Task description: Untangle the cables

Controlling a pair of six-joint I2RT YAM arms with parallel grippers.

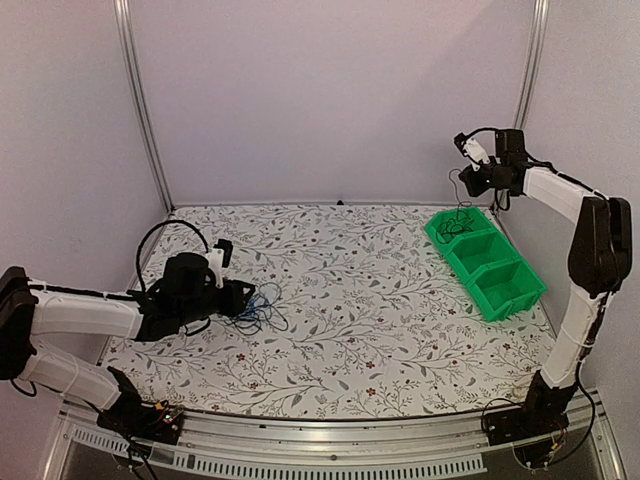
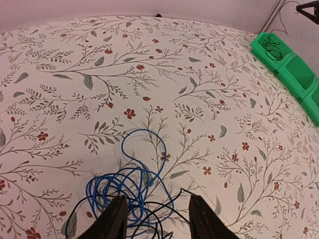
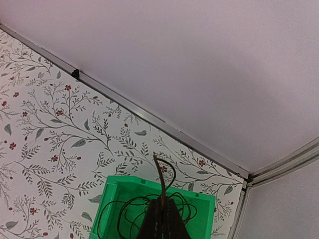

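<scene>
My right claw (image 3: 162, 221) pinches a black cable (image 3: 159, 174) trailing into the bin (image 3: 149, 180); my left claw (image 2: 157, 219) gapes over the blue-and-black tangle (image 2: 132, 186), not yet separated.

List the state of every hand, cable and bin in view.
left hand: open, fingers either side of the cable tangle.
right hand: shut on the black cable, raised above the green bin.
cable tangle: blue and black strands intertwined, lying on the table.
black cable: one strand pinched and lifted, the rest coiled in the bin's far compartment.
green bin: upright on the table.
</scene>
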